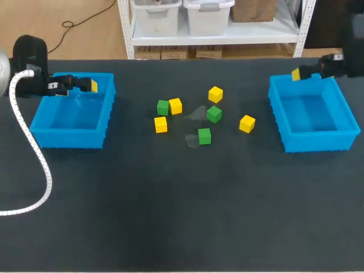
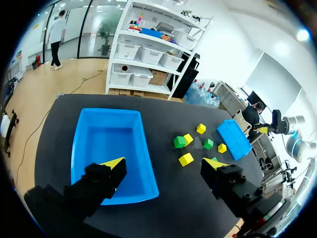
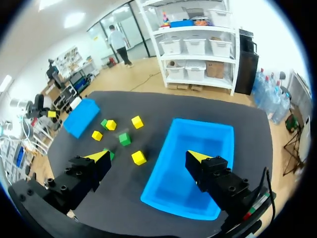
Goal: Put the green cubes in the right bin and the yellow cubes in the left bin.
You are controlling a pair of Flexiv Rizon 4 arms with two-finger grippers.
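Observation:
Three green cubes [image 1: 163, 107] [image 1: 214, 114] [image 1: 204, 136] and several yellow cubes [image 1: 175, 106] [image 1: 247, 123] lie scattered mid-table between two blue bins. The left bin [image 1: 40, 122] and the right bin [image 1: 347, 119] hold nothing. My left gripper [image 1: 77, 85] hangs open over the left bin's far rim; its wrist view looks down on that bin [image 2: 109, 134] between the fingertips [image 2: 114, 163]. Above the right bin's far left corner my right gripper [image 1: 313, 68] is open, with the bin [image 3: 198, 139] below it.
A white ribbed cable [image 1: 34, 153] runs from my left arm across the table's left side. The dark mat [image 1: 182, 216] stretches bare toward the near edge. A faint pale mark [image 1: 197, 114] sits among the cubes.

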